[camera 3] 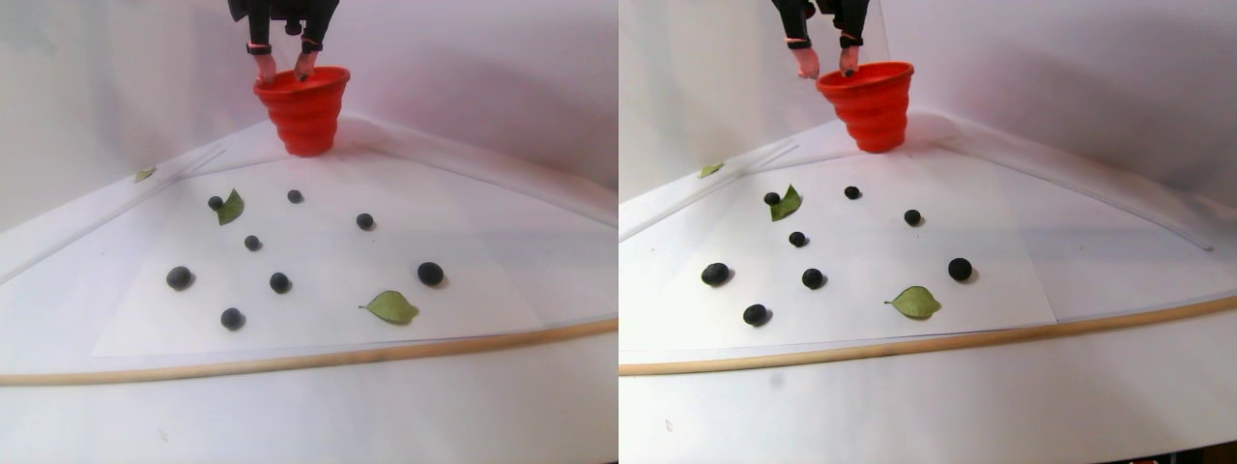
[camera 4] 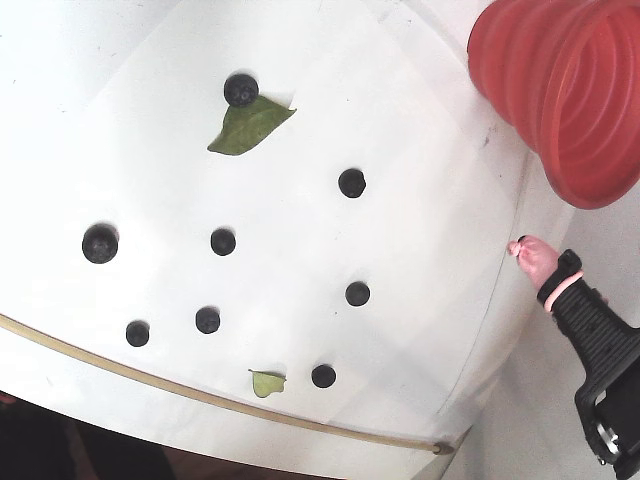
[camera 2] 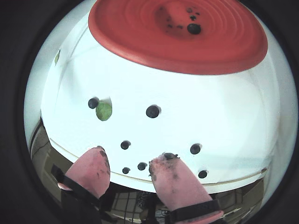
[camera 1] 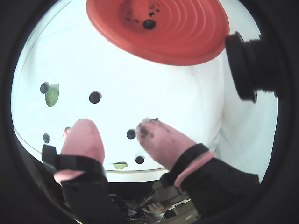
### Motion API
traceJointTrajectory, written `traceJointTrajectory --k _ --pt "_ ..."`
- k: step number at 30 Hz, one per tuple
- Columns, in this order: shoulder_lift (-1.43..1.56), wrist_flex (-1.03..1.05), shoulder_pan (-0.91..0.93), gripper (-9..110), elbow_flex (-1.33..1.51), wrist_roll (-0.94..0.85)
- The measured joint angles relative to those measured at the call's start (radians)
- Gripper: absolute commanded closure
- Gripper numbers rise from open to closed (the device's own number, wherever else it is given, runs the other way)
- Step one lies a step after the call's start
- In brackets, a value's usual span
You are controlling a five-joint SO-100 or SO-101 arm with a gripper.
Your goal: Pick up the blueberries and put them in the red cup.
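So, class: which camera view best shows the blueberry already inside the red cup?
A wrist view: the blueberry sits clearly on the red cup floor. Another wrist view shows it too. The stereo pair and fixed views don't show the berry in the cup.

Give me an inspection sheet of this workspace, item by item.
Surface: white table with a white paper sheet and a wooden front edge strip.
Job's things: red cup upright at the back, one blueberry in the cup; eight loose blueberries scattered on the sheet.
Clutter: green leaves among the berries; a small one off the sheet.
End effector: end effector open and empty, above the cup's rim; pink fingertips stained dark.
Cables: nothing seen.
Surroundings: plain white backdrop; a black camera lens at the right edge in a wrist view.
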Motion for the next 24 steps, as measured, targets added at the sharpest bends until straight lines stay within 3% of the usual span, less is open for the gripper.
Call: traceJointTrajectory --k 24 --pt "0.109 -0.029 0.038 85 0.291 -0.038"
